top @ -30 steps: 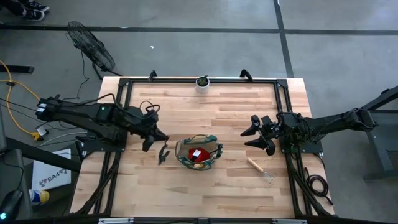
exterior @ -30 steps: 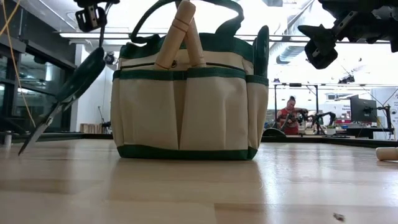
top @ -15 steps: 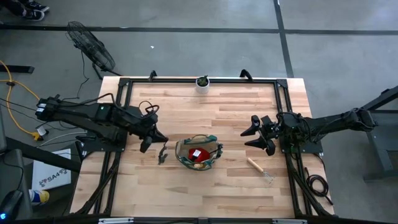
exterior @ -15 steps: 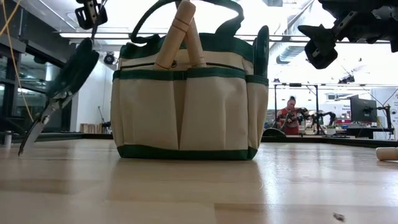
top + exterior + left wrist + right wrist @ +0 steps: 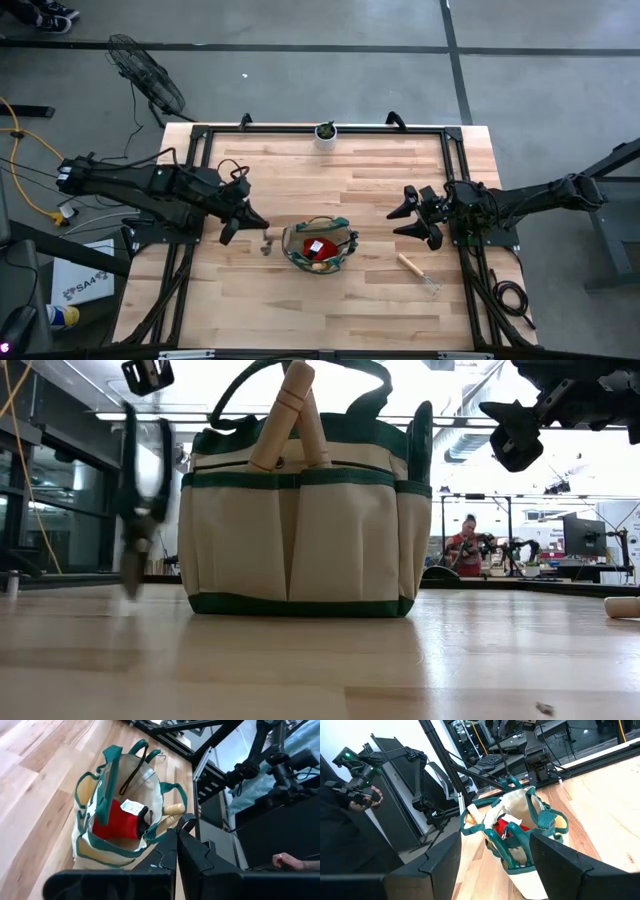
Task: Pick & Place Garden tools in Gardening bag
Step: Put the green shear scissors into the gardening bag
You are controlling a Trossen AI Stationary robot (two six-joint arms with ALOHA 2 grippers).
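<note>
The tan gardening bag (image 5: 318,246) with green trim stands on the table's middle, near side. It holds a red item (image 5: 117,822) and wooden-handled tools (image 5: 285,410). Just left of the bag hang the dark-handled pruning shears (image 5: 140,510), blades down. My left gripper (image 5: 258,222) is shut above them. A wooden-handled tool (image 5: 415,268) lies flat on the table right of the bag. My right gripper (image 5: 400,220) waits open, above the table right of the bag, with nothing between its fingers. My left gripper holds the pruning shears by the top of their handle end (image 5: 186,821), pinched between the shut fingers (image 5: 197,857). The fingers slant downward, coming from the table's left. The shears hang upright below the fingers, blade tips (image 5: 130,585) down, close beside the bag's left wall.
A small white pot with a green plant (image 5: 326,132) stands at the table's far edge. Black frame rails (image 5: 200,180) run along the table's sides. Bare wood lies left of and in front of the bag. A person (image 5: 465,545) is in the room behind.
The pruning shears have swung from slanting, with their blade tips out toward the table's left, to hanging upright beside the bag. They are blurred in the low view. My left gripper has stayed shut above them and has hardly shifted.
</note>
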